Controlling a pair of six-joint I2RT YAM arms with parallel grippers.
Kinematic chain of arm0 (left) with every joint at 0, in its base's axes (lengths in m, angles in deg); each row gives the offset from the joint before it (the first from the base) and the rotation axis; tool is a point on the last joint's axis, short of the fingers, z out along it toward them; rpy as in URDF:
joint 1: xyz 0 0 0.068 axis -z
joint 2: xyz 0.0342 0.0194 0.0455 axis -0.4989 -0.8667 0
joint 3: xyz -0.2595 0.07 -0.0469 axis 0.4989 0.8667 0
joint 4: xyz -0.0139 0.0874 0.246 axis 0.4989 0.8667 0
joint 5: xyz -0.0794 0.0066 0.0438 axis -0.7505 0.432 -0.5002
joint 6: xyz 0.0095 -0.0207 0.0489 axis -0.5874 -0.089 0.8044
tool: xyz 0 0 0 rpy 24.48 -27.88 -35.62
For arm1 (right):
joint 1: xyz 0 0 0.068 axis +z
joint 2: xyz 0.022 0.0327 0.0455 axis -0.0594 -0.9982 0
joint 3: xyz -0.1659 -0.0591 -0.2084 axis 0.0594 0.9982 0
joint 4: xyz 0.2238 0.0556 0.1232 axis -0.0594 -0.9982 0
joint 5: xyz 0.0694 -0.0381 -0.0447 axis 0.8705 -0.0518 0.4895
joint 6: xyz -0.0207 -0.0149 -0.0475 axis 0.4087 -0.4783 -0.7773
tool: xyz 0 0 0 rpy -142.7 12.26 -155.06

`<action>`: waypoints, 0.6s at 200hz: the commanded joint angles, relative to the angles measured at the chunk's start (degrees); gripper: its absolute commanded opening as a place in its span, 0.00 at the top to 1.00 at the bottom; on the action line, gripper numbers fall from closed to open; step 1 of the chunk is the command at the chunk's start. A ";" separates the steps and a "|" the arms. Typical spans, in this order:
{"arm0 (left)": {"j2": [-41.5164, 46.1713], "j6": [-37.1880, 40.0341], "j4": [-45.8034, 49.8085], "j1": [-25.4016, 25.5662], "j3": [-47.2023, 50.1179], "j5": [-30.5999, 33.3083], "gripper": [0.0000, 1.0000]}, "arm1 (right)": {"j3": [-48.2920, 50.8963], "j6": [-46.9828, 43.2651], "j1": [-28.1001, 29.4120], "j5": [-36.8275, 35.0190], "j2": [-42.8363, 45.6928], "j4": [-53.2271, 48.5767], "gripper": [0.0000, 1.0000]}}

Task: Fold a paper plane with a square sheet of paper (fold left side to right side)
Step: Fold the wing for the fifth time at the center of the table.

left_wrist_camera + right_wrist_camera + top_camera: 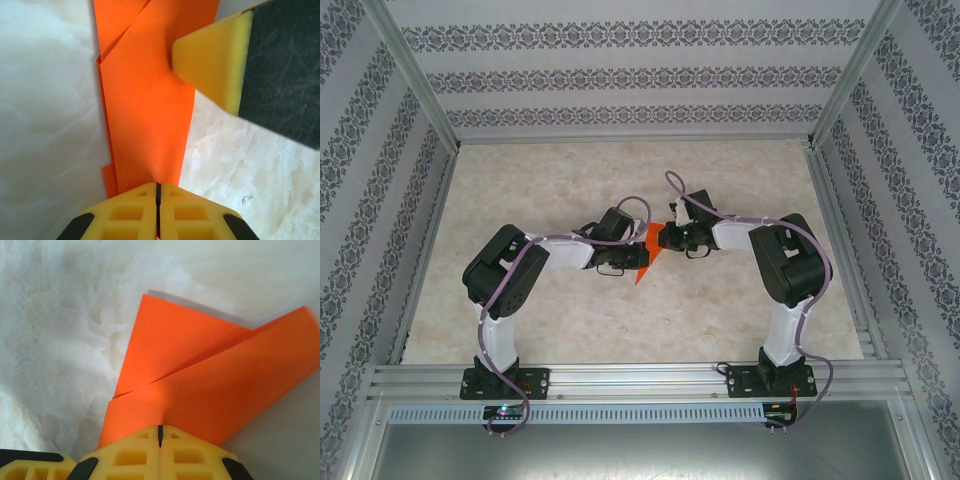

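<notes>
The orange paper [646, 263] is folded into a narrow, layered wedge and sits at the table's middle, between the two grippers. In the left wrist view the paper [145, 100] runs straight away from my left gripper [158, 186], whose yellow jaws are slightly open at its near end. A yellow finger [212, 62] of the other gripper touches the paper's right edge. In the right wrist view the paper [210, 385] shows two overlapping flaps, and my right gripper [160, 429] is shut on its near edge. From above, the left gripper [640, 256] and right gripper [664, 238] almost meet.
The marble-patterned table top [570, 320] lies under the paper. Patterned walls and aluminium posts [415, 70] enclose it on three sides, and a metal rail [640, 378] carrying the arm bases runs along the near edge.
</notes>
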 commanded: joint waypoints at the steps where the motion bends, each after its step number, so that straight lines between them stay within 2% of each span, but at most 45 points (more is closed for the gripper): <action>1: -2.97 0.67 7.46 0.59 3.43 3.73 0.90 | -1.40 -1.45 -1.94 -0.23 -0.88 -1.15 1.00; 120: -3.02 0.85 7.15 0.59 3.73 3.19 0.90 | -8.75 -3.62 -8.45 -0.34 -6.98 -5.74 1.00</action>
